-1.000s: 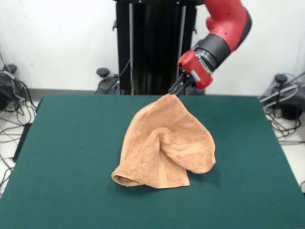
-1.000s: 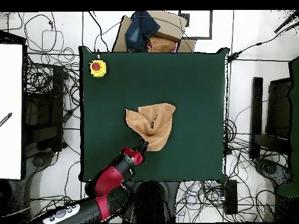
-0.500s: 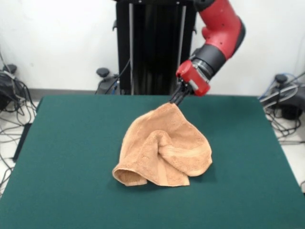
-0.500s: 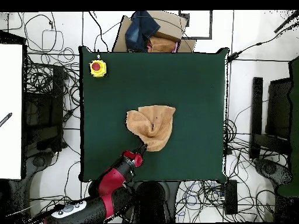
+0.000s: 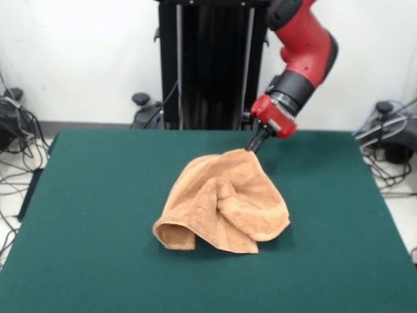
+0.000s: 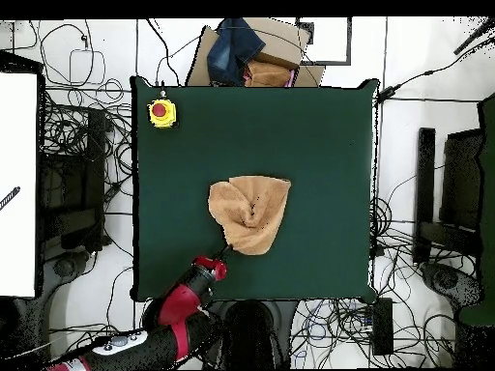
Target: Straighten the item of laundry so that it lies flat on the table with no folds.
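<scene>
The item of laundry (image 5: 221, 202), a light orange-tan towel, lies crumpled in a low heap with rolled folds near the middle of the dark green table (image 5: 98, 195). Its far corner rises slightly to my gripper (image 5: 251, 149), whose thin dark fingers are shut on that corner just above the cloth. Seen from overhead, the towel (image 6: 251, 213) is a bunched lobed shape on the table (image 6: 319, 145). There my gripper (image 6: 223, 253) sits at the towel's lower left edge, with the red arm trailing toward the bottom of the picture.
A yellow box with a red button (image 6: 161, 113) stands on one table corner. A cardboard box with dark cloth (image 6: 249, 56) sits just beyond the table's edge. Cables and equipment lie on the floor all around.
My gripper has dropped lower and shifted right in the front view, taking the towel's corner with it. The raised peak of cloth has sagged into a flatter heap.
</scene>
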Controlling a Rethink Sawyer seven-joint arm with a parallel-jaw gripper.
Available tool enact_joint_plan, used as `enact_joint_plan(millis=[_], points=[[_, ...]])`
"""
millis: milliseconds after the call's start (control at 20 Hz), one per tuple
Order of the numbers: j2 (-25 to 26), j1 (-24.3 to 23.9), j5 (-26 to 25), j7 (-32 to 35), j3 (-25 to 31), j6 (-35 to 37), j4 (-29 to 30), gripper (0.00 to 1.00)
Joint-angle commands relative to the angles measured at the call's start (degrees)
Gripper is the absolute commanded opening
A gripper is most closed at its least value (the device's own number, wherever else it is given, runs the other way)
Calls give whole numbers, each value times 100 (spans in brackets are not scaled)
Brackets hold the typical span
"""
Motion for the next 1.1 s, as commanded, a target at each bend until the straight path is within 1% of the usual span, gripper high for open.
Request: enact_joint_plan(millis=[50, 350, 550, 750, 950, 1100], points=[[-438, -161, -304, 2041, 1225, -199, -28, 0], [-1303, -225, -660, 2008, 1418, 45, 713, 0], [-1618, -308, -745, 1991, 1552, 66, 878, 0], [-1626, -445, -820, 1989, 1671, -100, 855, 0], [-1470, -591, -937, 2003, 1765, -350, 752, 0], [-1269, -555, -707, 1938, 1776, -438, 613, 0]])
